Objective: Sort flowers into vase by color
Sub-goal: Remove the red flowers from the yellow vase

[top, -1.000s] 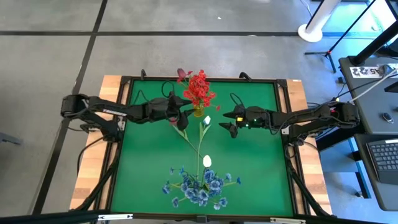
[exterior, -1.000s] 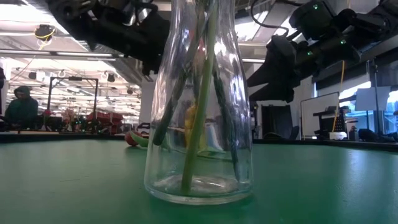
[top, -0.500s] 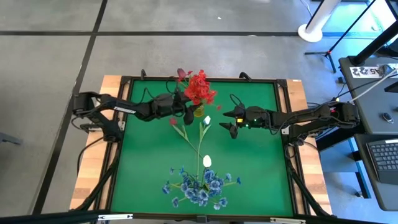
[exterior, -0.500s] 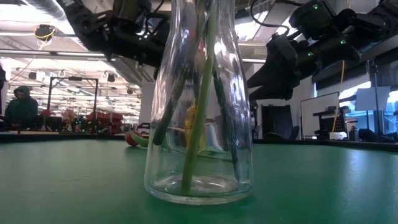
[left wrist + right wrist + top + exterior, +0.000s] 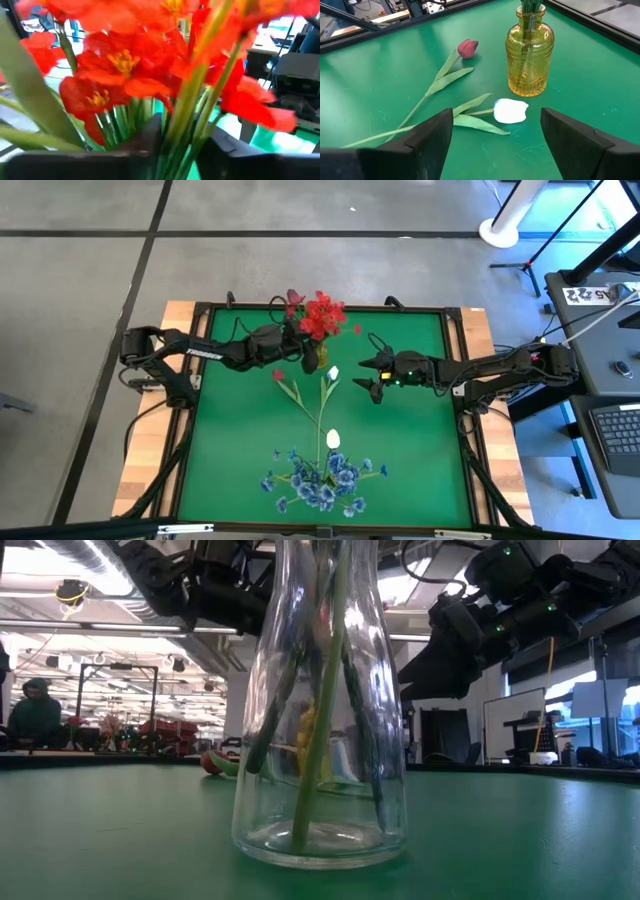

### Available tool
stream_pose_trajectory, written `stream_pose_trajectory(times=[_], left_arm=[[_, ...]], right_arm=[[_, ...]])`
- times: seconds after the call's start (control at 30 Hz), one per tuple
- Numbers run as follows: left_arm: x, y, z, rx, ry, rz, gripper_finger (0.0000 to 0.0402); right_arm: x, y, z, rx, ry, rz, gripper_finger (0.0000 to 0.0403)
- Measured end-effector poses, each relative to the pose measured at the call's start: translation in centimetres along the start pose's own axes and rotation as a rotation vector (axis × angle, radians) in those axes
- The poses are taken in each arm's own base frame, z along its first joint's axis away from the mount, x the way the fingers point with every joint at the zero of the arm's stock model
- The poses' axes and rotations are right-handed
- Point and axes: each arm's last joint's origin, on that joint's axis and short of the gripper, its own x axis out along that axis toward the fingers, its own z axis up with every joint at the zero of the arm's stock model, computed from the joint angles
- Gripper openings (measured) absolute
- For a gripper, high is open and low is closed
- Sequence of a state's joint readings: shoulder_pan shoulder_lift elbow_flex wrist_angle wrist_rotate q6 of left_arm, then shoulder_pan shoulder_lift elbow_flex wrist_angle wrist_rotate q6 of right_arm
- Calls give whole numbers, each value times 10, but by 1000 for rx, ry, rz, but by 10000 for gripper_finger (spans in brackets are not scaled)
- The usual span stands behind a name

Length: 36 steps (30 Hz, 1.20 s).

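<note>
The green table (image 5: 400, 470) fills the middle of the high view, framed by a dark rim on a wooden top. The left arm (image 5: 190, 355) reaches in from the left side to the far middle, and the right arm (image 5: 500, 368) reaches in from the right at about the same depth.

Near the front edge stands a spread of blue flowers (image 5: 322, 477), their stems pointing down into a clear glass vase. This vase (image 5: 322, 710) stands close to the low camera with several green stems upright inside it.

At the far middle stands a yellow glass vase (image 5: 530, 52), upright, with a bunch of red flowers (image 5: 320, 315) rising from its neck. The left gripper (image 5: 177, 150) sits right at this bunch: in its wrist view the dark fingers (image 5: 150, 137) stand on either side of the green stems just below the red blooms, at a narrow gap, the stems between them. Whether the fingers press the stems cannot be told.

The right gripper (image 5: 495, 135) hovers just right of the yellow vase with its fingers spread wide and nothing between them.

On the cloth near the yellow vase lie two single flowers: a dark red tulip (image 5: 467, 48) to its left and a white bud (image 5: 511, 110) just in front of it. A second white bud (image 5: 333, 440) lies nearer the blue spread.
</note>
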<state>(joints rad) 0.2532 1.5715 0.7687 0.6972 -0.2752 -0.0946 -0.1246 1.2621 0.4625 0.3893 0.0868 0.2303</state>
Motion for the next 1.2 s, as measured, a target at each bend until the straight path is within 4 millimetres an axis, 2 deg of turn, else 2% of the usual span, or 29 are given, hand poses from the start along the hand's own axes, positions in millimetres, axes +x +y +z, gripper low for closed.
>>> stream_pose_trajectory(times=[0.17,0.63,0.9,1.07,1.2], left_arm=[[3,-2,9,-3,-28,0,13],[12,-19,55,116,-136,-28,5],[14,-23,64,155,-81,23,5],[0,-28,85,154,-146,13,5],[-25,-32,107,143,-186,-11,5]], right_arm=[[0,0,0,-11,4,-1,298],[0,-1,-3,-14,33,-8,298],[0,-1,-3,-5,33,-7,298],[0,-1,-3,-5,33,-7,298],[0,-1,-4,-5,41,-9,298]])
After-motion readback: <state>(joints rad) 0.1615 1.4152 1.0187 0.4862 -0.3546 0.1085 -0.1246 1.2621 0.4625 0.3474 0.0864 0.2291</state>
